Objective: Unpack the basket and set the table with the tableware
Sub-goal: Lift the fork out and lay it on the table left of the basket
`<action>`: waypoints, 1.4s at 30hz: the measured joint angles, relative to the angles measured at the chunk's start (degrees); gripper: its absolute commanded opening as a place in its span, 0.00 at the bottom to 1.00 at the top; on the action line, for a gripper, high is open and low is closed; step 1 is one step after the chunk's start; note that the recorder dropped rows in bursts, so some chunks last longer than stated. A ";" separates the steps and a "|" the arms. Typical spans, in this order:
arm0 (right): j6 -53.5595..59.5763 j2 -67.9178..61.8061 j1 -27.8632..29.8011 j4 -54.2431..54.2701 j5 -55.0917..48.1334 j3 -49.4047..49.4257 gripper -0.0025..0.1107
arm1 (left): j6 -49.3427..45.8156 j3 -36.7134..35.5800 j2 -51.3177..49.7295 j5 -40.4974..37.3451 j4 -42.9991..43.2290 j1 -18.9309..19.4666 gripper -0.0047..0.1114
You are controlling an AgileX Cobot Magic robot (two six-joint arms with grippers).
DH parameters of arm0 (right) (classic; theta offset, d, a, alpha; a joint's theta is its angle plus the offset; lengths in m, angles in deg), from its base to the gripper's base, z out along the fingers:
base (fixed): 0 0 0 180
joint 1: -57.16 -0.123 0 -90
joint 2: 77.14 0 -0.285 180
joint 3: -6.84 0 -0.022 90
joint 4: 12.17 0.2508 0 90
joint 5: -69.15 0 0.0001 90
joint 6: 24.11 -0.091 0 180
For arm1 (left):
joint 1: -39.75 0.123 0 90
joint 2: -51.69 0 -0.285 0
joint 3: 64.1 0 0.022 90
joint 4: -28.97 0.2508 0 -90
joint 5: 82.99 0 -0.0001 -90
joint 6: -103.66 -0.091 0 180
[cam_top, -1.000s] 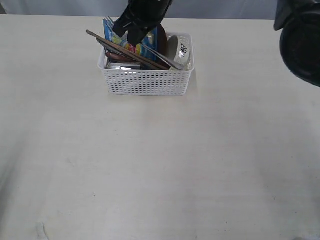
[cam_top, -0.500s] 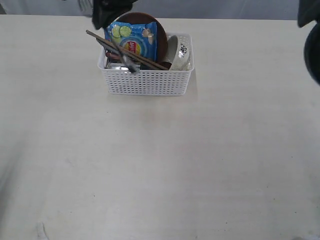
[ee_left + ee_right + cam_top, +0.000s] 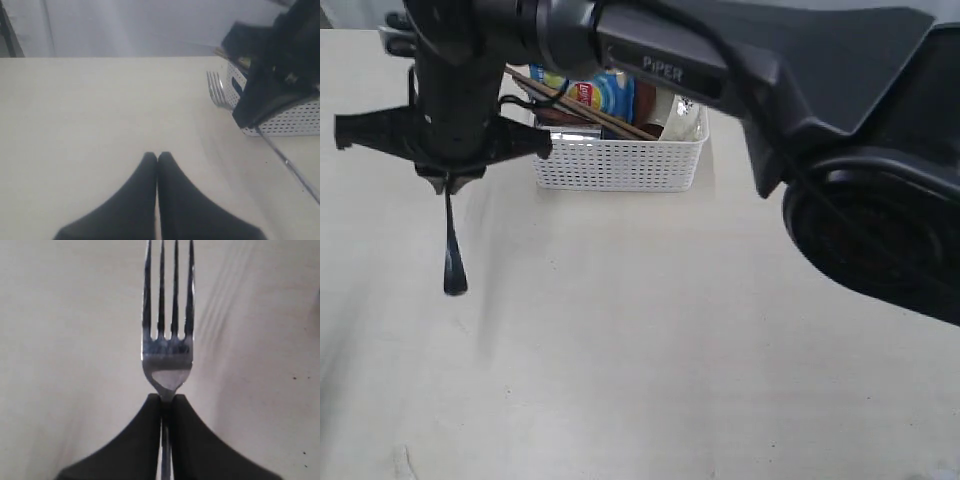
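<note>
The big pale table (image 3: 670, 350) lies under the right gripper (image 3: 166, 401). The basket (image 3: 620, 165) is now near those fingers, off to one side. A moment ago they were right over it. The fingers are pinched tight on the fork (image 3: 167, 340), and its prongs poke out past their tips. So the first piece is out and can likely be laid on the table next. More things wait in the basket. The left gripper (image 3: 157, 159) is closed on nothing, with the fork far ahead of it.

basket (image 3: 620, 165) partly behind right arm (image 3: 670, 60), fork (image 3: 167, 350) handle cut off
</note>
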 measured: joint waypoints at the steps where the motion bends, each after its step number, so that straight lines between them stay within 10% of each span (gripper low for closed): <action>1: -2.08 -0.80 0.00 -0.91 0.29 0.71 0.02 | 0.00 0.00 0.00 0.00 0.00 0.00 0.04; 42: -15.68 -7.26 0.53 -9.42 2.50 2.06 0.02 | 0.00 0.00 0.00 0.00 0.00 0.00 0.04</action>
